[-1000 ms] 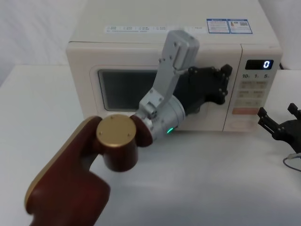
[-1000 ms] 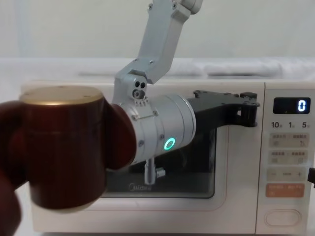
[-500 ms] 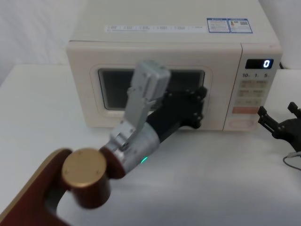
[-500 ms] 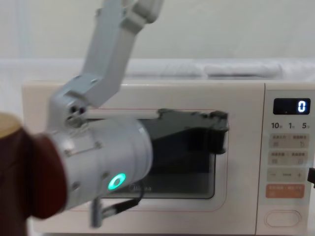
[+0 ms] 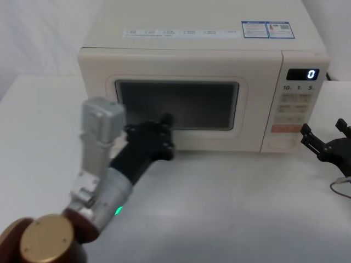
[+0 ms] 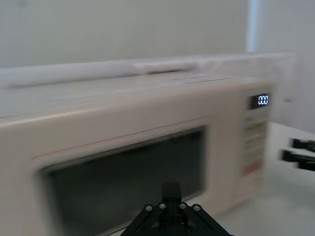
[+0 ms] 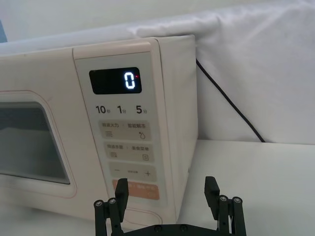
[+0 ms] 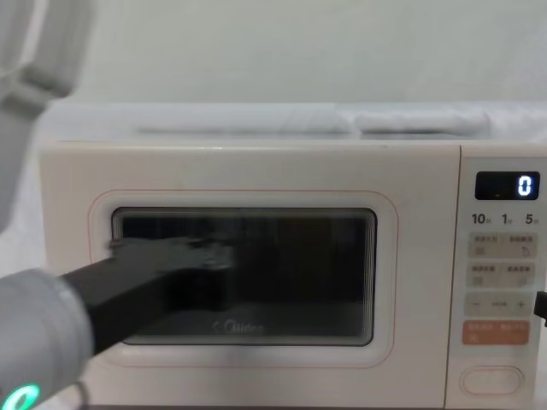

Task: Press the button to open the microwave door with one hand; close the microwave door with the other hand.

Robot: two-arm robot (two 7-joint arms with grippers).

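1. The microwave door (image 5: 178,112) is cream-white with a dark rounded window, a thin pink outline and a "Midea" logo low on the glass; it sits shut, flush with the front.
2. The button (image 8: 491,378) is a wide, unmarked cream pill with a raised rim, at the bottom of the control panel, under the orange key.

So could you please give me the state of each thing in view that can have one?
microwave door: shut, flush with the front.
button: not pressed, nothing touching it.
display: lit, reading 0.
left hand: in front of the door's lower left, fingers together.
right hand: open, empty, held above the table to the right of the control panel.
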